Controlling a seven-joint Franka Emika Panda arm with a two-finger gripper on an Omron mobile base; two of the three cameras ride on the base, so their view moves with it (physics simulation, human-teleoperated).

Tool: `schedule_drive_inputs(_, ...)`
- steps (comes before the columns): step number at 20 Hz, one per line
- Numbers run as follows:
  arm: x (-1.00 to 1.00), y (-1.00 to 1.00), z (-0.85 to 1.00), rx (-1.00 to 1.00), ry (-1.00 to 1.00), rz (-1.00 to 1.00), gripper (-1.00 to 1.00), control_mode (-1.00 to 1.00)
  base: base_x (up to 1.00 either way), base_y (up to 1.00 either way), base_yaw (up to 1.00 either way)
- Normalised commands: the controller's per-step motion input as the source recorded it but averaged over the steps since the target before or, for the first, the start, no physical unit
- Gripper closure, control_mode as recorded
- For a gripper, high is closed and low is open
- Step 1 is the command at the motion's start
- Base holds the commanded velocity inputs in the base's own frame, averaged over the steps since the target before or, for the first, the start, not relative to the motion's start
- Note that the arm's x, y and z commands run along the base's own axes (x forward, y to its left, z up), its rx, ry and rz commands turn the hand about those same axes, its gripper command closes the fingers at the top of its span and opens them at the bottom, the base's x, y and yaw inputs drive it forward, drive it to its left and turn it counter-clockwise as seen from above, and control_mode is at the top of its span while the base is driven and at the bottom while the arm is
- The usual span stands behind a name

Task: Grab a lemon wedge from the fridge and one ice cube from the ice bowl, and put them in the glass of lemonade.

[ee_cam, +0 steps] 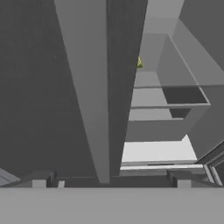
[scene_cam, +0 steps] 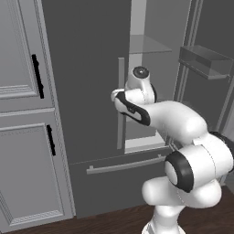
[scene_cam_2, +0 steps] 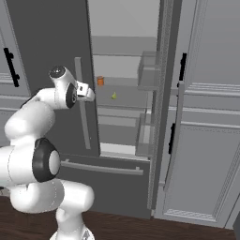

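The robot's white arm (scene_cam: 183,151) stood nearest, rising from the dark wooden floor (scene_cam: 114,219) and reaching toward the fridge (scene_cam: 87,114). The hand sat right at the pale vertical bar handle (scene_cam_2: 83,103) of the fridge's closed left door. In the hand view that handle (ee_cam: 94,87) ran up the middle, with the two dark fingertips of the jaws (ee_cam: 111,181) spread wide to either side of its lower end, closed on nothing. The fridge's right door (scene_cam_2: 164,108) was swung open, showing pale shelves inside. A small yellow-green lemon wedge (scene_cam_2: 114,95) lay on a middle shelf, well beyond the hand, with a small orange container (scene_cam_2: 100,80) just left of it and further back. In the hand view the wedge (ee_cam: 139,62) peeked out past the edge of the closed door. Below the doors ran the drawer with its horizontal handle (scene_cam: 125,164). Light grey panelled cabinets (scene_cam: 27,114) with black handles flanked the fridge.
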Motion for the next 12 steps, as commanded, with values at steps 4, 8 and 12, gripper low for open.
schedule_drive_inputs(4, 0.61, 0.00, -0.22, 0.00, 0.01, 0.00, -1.00, -1.00, 0.00, 0.00, 0.00)
schedule_drive_inputs(8, 0.29, 0.12, -0.20, 0.00, 0.06, 0.00, -1.00, -1.00, 0.00, 0.00, 0.00)
schedule_drive_inputs(12, 0.10, 0.27, -0.21, 0.00, 0.01, 0.01, -1.00, -1.00, 0.00, 0.00, 0.00)
